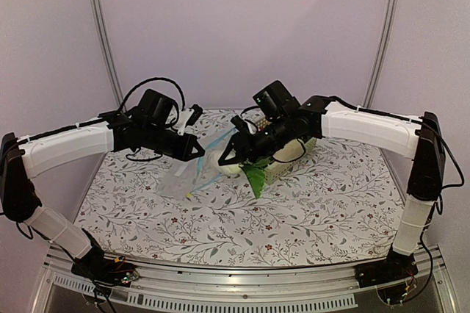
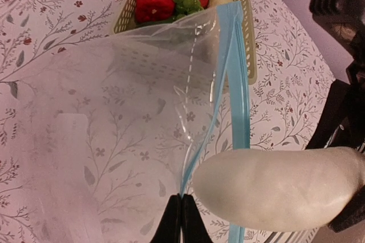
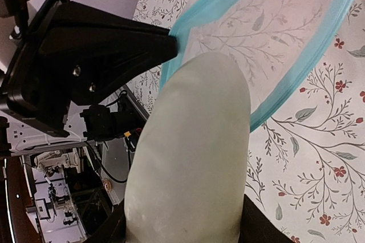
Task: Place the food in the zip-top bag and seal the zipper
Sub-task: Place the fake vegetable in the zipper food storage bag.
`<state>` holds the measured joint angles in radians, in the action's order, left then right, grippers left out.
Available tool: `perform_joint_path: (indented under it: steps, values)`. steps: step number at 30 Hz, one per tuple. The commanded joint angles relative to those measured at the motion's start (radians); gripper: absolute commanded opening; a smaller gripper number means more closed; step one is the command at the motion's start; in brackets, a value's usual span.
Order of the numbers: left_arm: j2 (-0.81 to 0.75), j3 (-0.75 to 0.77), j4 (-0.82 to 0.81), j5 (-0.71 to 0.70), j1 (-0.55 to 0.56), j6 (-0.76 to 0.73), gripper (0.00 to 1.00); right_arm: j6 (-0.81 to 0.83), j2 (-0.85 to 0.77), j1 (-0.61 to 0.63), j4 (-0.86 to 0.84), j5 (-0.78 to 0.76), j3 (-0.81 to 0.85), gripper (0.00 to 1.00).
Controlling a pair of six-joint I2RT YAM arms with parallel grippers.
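On the floral-patterned table (image 1: pixel 308 210), the left gripper (image 2: pixel 181 220) pinches the zipper (image 2: pixel 238 83) of the zip-top bag (image 2: pixel 114 140), while the right gripper (image 1: pixel 228 155) clamps the white radish (image 2: pixel 279 189) at the bag's open mouth.

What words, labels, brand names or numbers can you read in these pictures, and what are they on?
No readable text anywhere.
The bag: only a blank pale patch, no lettering.
The radish, basket and tablecloth: no writing, only a flower print on the cloth.
The room clutter in the right wrist view: too small and blurred to read.
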<state>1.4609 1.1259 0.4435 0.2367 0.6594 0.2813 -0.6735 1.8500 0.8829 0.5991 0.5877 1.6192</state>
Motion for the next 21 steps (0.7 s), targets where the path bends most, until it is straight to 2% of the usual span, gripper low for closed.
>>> perform_joint_path:
  steps: [1, 14, 21]
  values:
    - [-0.012, -0.017, -0.029, 0.030, 0.014, -0.003, 0.00, -0.086, 0.058, 0.004, -0.035, -0.068, 0.044, 0.39]
    - [-0.016, -0.021, -0.049, 0.074, 0.035, -0.008, 0.00, -0.238, 0.094, 0.005, -0.192, -0.258, 0.011, 0.35]
    - [-0.031, -0.039, -0.097, 0.130, 0.037, 0.007, 0.00, -0.261, 0.099, 0.013, -0.243, -0.380, 0.004, 0.34]
